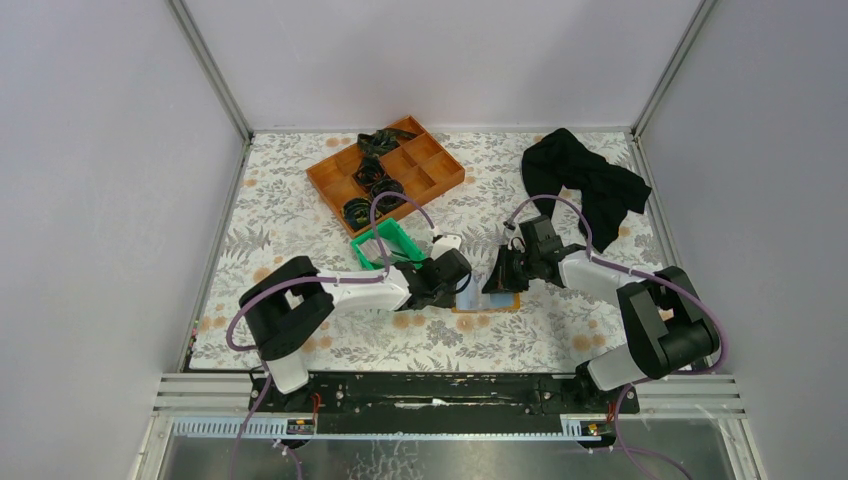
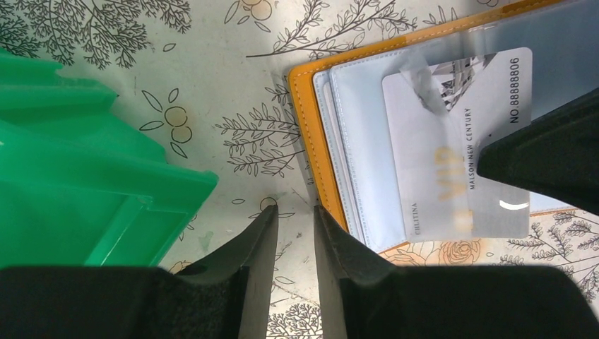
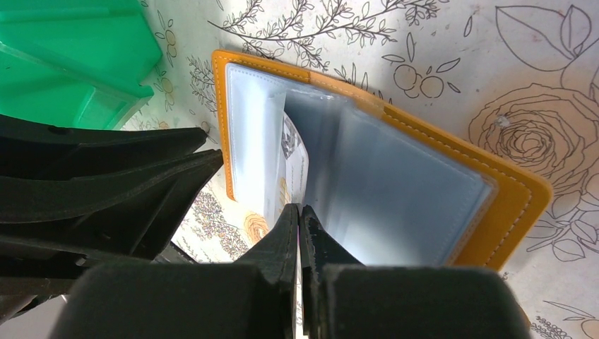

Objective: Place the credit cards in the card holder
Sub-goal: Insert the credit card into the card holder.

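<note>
Our right pincer (image 3: 299, 210) pinches a credit card (image 2: 438, 162) at the card holder (image 3: 523, 205). Our left pincer (image 2: 295, 212) is a bit open beside it, on flowery cloth (image 1: 290, 210) with grey walls (image 1: 100, 150) around.

The card holder (image 1: 485, 302) lies open on the table (image 1: 300, 225), near the middle and close to the near edge. A card (image 2: 452, 155) lies between its pages. The left gripper (image 1: 463, 285) is just left of it and the right gripper (image 1: 498, 280) just right. The bin (image 1: 395, 240) stands behind it to the left. The tray (image 1: 325, 190) is further back, and the cloth (image 1: 590, 180) lies in the far right corner.
</note>
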